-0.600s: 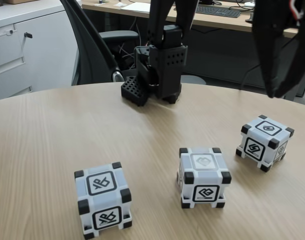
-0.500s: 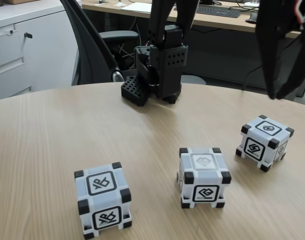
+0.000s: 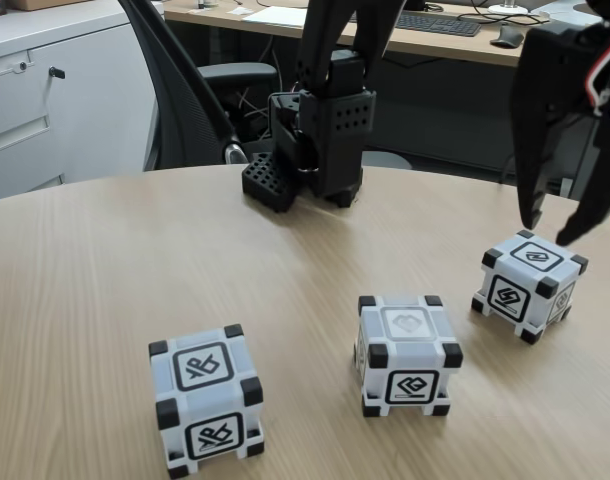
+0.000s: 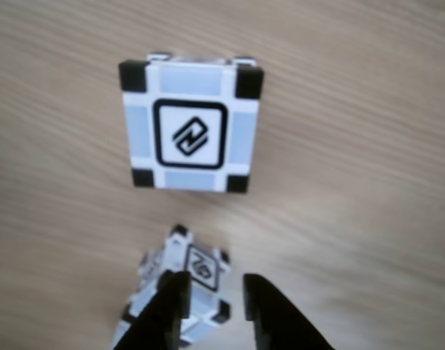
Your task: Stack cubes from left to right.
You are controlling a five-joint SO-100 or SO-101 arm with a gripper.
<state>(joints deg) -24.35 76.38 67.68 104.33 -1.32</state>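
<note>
- Cubes, three alike, sit apart in a loose row on the round worktop (image 3: 105, 260), whose surface is pale wood-grain laminate with fine streaks.
- Each cube is smooth white-grey plastic with blocky black corners and a black-framed square glyph on every visible face.
- In the fixed view the left cube (image 3: 206, 399) is nearest the camera, the middle cube (image 3: 406, 352) sits right of it, and the right cube (image 3: 530, 284) lies farther back, turned corner-on.
- The end effector (image 3: 552, 233), matte black with two tapering fingers, hangs just above the right cube, spread apart and gripping nothing.
- In the other view the left fingertip overlaps a small cube (image 4: 190, 273) below it, while another cube (image 4: 191, 122) lies beyond, face-up.
- A perforated black arm base (image 3: 320, 140) stands at the worktop's far edge.
</note>
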